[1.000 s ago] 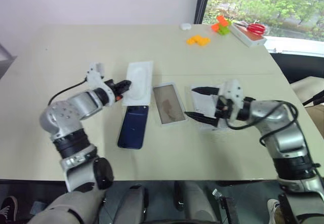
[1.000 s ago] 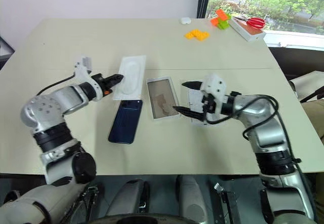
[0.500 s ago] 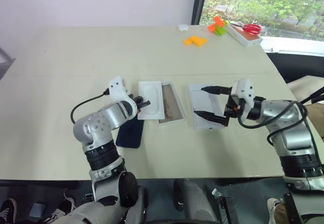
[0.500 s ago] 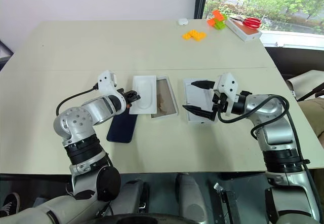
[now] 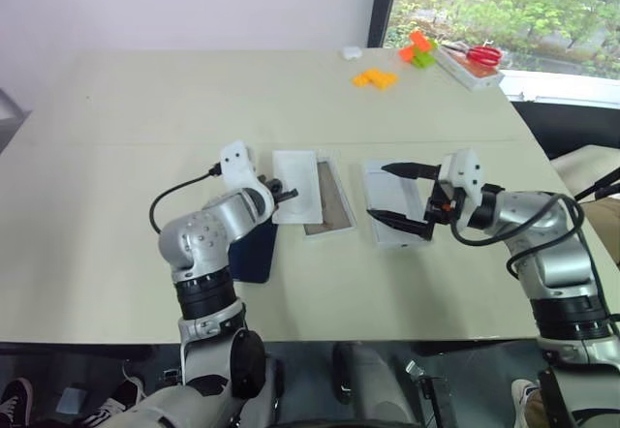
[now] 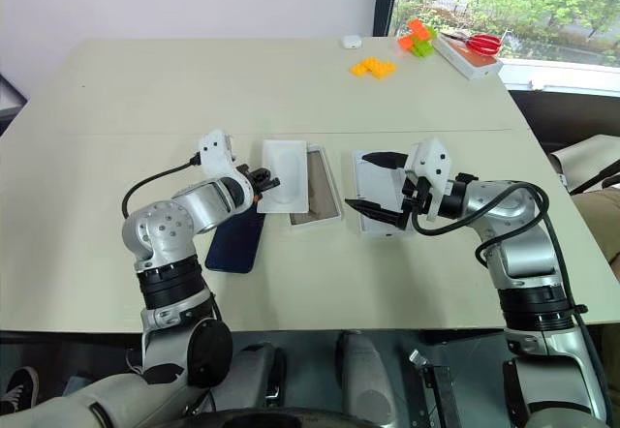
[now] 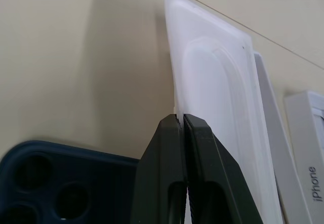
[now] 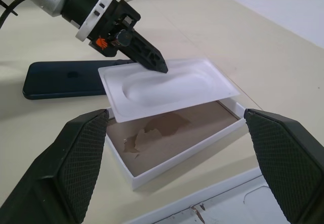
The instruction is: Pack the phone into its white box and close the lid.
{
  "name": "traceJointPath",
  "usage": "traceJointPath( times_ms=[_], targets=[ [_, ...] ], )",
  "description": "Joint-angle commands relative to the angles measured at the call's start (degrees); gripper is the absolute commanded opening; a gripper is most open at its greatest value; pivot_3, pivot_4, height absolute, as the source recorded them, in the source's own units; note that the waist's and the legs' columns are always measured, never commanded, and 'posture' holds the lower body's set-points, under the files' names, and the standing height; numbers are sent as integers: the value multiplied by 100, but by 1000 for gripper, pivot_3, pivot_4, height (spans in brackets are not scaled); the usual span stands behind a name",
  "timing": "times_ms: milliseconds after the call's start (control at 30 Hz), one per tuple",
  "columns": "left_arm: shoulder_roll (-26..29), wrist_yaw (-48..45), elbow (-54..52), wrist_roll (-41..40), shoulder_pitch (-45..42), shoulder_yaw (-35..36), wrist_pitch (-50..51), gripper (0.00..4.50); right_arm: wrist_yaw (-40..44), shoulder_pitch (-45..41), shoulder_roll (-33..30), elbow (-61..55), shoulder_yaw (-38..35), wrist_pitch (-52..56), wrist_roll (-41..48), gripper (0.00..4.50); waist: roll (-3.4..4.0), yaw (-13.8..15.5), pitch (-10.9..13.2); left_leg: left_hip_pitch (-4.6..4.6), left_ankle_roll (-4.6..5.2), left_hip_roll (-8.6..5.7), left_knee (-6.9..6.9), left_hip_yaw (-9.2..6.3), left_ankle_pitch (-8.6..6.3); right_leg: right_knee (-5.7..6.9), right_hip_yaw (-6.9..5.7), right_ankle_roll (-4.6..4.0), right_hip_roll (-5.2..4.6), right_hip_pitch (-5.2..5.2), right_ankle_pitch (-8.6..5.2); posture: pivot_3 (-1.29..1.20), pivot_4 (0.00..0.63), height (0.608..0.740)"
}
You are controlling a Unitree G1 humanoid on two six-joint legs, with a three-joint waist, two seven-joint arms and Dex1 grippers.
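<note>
My left gripper [image 5: 290, 194] is shut on the edge of a thin white sheet with an oval embossing [image 5: 296, 185]. It holds the sheet tilted over the left part of the white box [image 5: 325, 229], whose tan floor shows beside it. The dark blue phone [image 6: 235, 244] lies flat on the table left of the box, partly under my left arm. The lid [image 5: 392, 200] lies right of the box, white inner face up. My right gripper [image 5: 378, 192] hovers open over the lid with nothing between its fingers [image 8: 282, 163].
Orange blocks [image 5: 377, 77], orange and green blocks [image 5: 418, 48] and red-handled scissors on a white box [image 5: 472, 60] sit at the table's far right corner. A small white object [image 5: 350, 52] lies near them. A window runs behind that corner.
My left gripper has carried the white sheet to the right, from the table beside the box to over the box's left part. The right gripper has stayed in place.
</note>
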Motion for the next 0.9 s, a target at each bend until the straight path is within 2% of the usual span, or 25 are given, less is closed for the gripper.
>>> traceJointPath(
  times_ms=[33, 133, 467, 567, 733, 900],
  targets=[
    [-207, -176, -110, -257, -118, -69, 159, 21, -18, -105, 26, -104, -59, -103, 64, 4500, 0, 2, 0, 0, 0, 0, 0, 0, 0, 0, 0, 0, 0, 0, 0, 0, 150, 740],
    [-49, -296, -118, -222, -85, -244, 159, 21, -23, -105, 49, -111, -47, -103, 75, 4500, 0, 3, 0, 0, 0, -1, 0, 0, 0, 0, 0, 0, 0, 0, 0, 0, 150, 740],
    [-193, -304, -25, -237, -32, -319, 94, 21, -77, -94, 54, -196, -48, -99, 65, 4500, 0, 3, 0, 0, 0, 0, 0, 0, 0, 0, 0, 0, 0, 0, 0, 0, 150, 740],
    [-201, -352, -29, -294, -40, -308, 103, 1041, -99, -86, 63, -220, -45, -96, 66, 4500, 0, 4, 0, 0, 0, 0, 0, 0, 0, 0, 0, 0, 0, 0, 0, 0, 150, 740],
    [-127, -366, -125, -319, -110, -328, 140, 3525, -125, -79, 86, -211, -20, -97, 59, 4500, 0, 3, 0, 0, 0, 0, 0, 0, 0, 0, 0, 0, 0, 0, 0, 0, 150, 740],
    [242, -572, -344, -478, -358, -187, 506, 3525, -144, -76, 101, -189, 0, -114, 50, 4500, 0, 3, 0, -1, 0, -2, 0, 0, 0, 0, 0, 0, 1, 0, 0, 0, 150, 740]
  ],
)
